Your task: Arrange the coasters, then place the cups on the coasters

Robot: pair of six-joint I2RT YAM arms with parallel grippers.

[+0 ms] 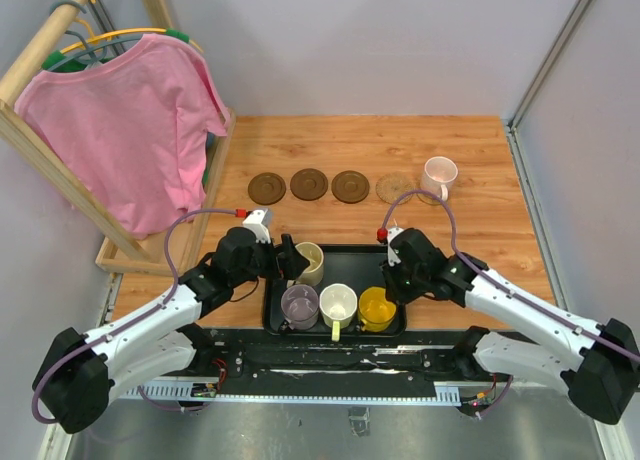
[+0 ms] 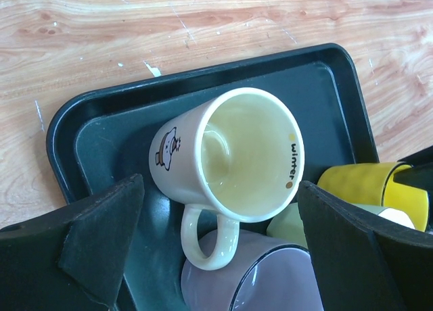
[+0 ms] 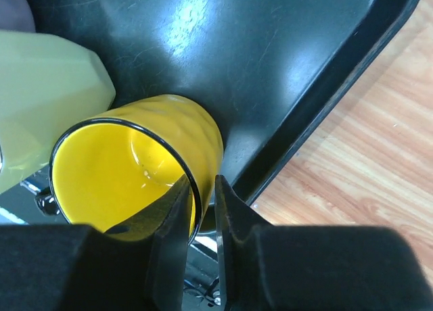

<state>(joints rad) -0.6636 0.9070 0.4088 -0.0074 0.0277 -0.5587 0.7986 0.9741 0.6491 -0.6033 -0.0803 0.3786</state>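
Top camera: high behind the near edge, looking down over the table (image 1: 470, 240). Wrist cameras: close, facing down into the tray (image 2: 101, 142), left over its left half, right at its near right corner. All three show the yellow cup (image 3: 135, 155).

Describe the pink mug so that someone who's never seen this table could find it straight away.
Past the black tray, a row of coasters runs across the wooden table. The pink mug stands at its right end, the only mug outside the tray.
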